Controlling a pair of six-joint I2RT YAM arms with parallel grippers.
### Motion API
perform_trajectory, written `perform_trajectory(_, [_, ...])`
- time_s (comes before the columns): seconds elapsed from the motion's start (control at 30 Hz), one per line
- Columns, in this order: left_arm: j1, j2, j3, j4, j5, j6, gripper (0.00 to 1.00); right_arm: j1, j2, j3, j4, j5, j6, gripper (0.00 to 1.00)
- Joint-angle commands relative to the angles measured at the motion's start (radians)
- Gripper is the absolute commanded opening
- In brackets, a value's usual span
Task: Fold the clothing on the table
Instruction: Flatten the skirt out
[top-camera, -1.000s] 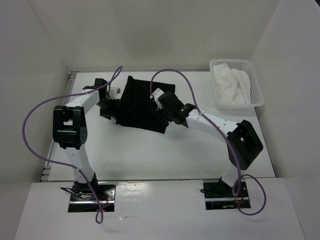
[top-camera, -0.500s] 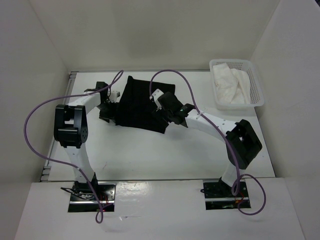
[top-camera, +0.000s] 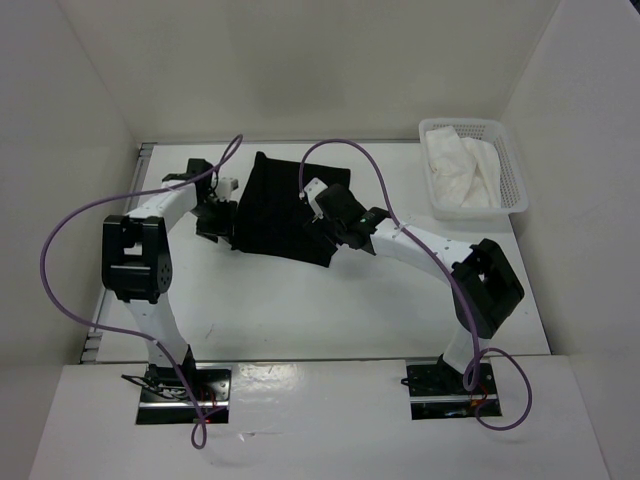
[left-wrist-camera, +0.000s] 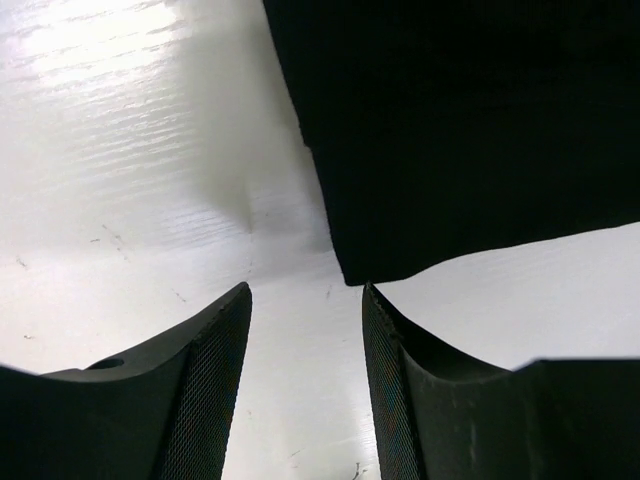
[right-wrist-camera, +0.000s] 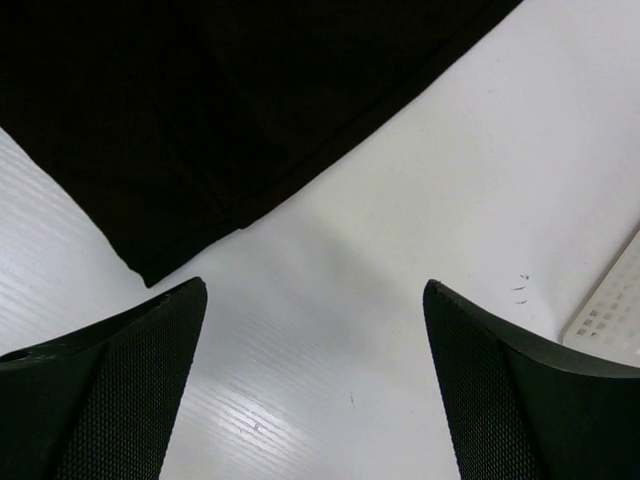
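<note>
The black clothing (top-camera: 280, 205) lies in a folded, roughly rectangular shape on the white table (top-camera: 300, 310), towards the back centre. My left gripper (top-camera: 214, 214) stands at its left edge, open. In the left wrist view, a corner of the clothing (left-wrist-camera: 460, 130) ends just ahead of the right fingertip, and only bare table shows inside the left gripper (left-wrist-camera: 306, 290). My right gripper (top-camera: 322, 216) hovers over the clothing's right part, open wide. In the right wrist view the clothing (right-wrist-camera: 200, 100) fills the upper left, its corner just above the left fingertip of the right gripper (right-wrist-camera: 315, 285), which is empty.
A white mesh basket (top-camera: 513, 190) holding white cloth (top-camera: 460, 170) stands at the back right corner; its edge shows in the right wrist view (right-wrist-camera: 610, 320). Purple cables loop above both arms. White walls enclose the table on three sides.
The left arm has shifted slightly to the left, with its gripper staying at the clothing's left edge. The right arm and the clothing look unchanged.
</note>
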Motion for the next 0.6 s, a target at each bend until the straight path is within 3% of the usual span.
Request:
perform_trajectory(0.0, [0.006, -0.005, 0.037, -0.019, 0.059, -0.019, 0.56, -0.002, -0.001, -0.001, 0.034, -0.001, 0.017, 0.93])
perform_trajectory(0.2, [-0.003, 0.047, 0.055, -0.01, 0.102, -0.028, 0.56, -0.002, -0.001, -0.011, 0.034, -0.001, 0.017, 0.93])
perform_trajectory(0.57, [-0.04, 0.118, 0.023, 0.024, 0.02, -0.028, 0.56, -0.002, 0.008, -0.011, 0.034, -0.001, 0.017, 0.93])
